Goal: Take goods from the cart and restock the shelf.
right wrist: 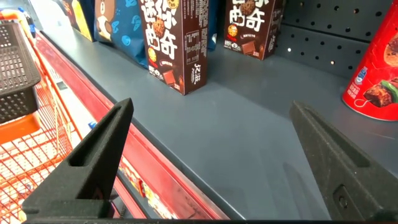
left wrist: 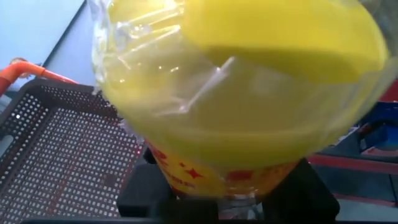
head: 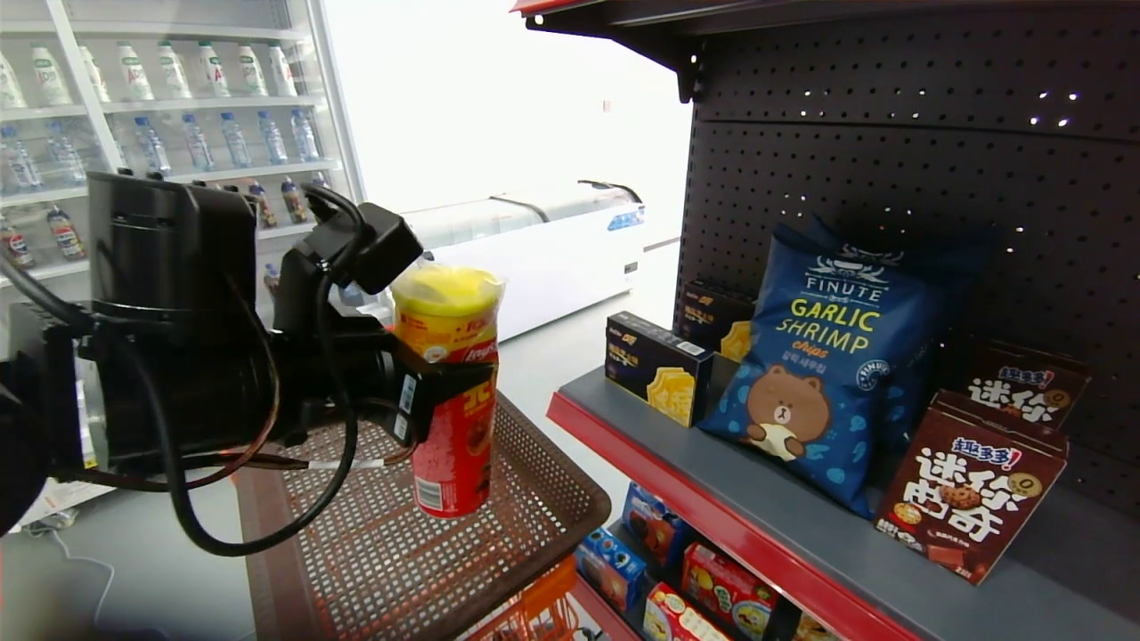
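Observation:
A tall red snack tube (head: 454, 392) with a yellow lid, wrapped in clear film, hangs upright above the cart's brown mesh basket (head: 552, 485). My left gripper (head: 429, 390) is shut on its middle. In the left wrist view the tube's yellow lid (left wrist: 249, 93) looms close, with the basket (left wrist: 56, 155) behind it. The grey shelf board (head: 677, 454) with a red front edge lies to the right of the tube. My right gripper (right wrist: 217, 155) stands open over a bare stretch of that board (right wrist: 249, 124), with nothing between its fingers.
On the shelf stand dark boxes (head: 657, 365), blue chip bags (head: 819, 374) and brown cookie boxes (head: 971, 485) (right wrist: 174, 43). A red tub (right wrist: 376, 74) sits further along. More goods (head: 659, 552) fill the shelf below. The orange cart frame (right wrist: 25, 155) stands beside the shelf.

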{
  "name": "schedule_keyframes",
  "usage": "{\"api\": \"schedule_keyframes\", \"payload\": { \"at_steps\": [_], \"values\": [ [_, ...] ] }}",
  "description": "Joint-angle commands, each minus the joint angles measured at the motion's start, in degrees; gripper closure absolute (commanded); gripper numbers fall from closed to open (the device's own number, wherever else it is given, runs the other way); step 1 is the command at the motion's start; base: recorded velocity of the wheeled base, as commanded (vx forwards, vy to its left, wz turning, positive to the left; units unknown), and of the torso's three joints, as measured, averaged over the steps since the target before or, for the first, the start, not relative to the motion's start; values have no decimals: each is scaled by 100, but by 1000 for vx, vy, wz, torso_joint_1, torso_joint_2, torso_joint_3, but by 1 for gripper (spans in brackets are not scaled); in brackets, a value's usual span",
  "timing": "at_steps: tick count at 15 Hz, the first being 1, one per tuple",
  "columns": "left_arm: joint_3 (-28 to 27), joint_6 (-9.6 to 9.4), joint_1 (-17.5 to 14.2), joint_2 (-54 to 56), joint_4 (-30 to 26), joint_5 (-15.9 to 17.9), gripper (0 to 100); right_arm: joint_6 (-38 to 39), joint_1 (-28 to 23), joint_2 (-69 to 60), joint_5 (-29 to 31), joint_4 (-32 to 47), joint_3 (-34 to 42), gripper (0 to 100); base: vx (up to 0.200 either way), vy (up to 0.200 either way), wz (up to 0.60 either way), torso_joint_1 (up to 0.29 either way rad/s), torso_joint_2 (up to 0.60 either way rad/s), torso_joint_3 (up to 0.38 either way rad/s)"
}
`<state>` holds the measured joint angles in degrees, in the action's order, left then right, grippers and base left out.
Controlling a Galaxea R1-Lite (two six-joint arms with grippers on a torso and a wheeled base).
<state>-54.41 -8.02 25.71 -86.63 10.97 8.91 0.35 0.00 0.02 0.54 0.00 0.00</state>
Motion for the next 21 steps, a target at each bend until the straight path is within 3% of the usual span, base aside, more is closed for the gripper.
{"api": "schedule_keyframes", "payload": {
  "at_steps": [1,6,11,14,19,20,21],
  "values": [
    [-96,2,136,348,-104,-162,100,0,0,-2,-1,0,0,0,0,0,0,0,0,0],
    [-140,11,611,357,-78,-197,100,0,0,-2,-1,0,0,0,0,0,0,0,0,0],
    [-70,20,646,287,-51,-162,100,-9,0,-2,-1,0,0,0,0,0,0,0,0,0],
    [-61,398,593,155,116,-179,100,-9,0,-2,-10,0,0,0,0,0,0,0,0,0],
    [-44,477,408,102,371,-162,100,-9,0,-2,-10,0,0,0,0,0,0,0,0,0],
    [-35,679,452,93,555,-144,100,-9,0,-2,-10,0,0,0,0,0,0,0,0,0],
    [-26,767,461,93,608,-144,100,-9,0,-2,-10,0,0,0,0,0,0,0,0,0]
  ]
}}
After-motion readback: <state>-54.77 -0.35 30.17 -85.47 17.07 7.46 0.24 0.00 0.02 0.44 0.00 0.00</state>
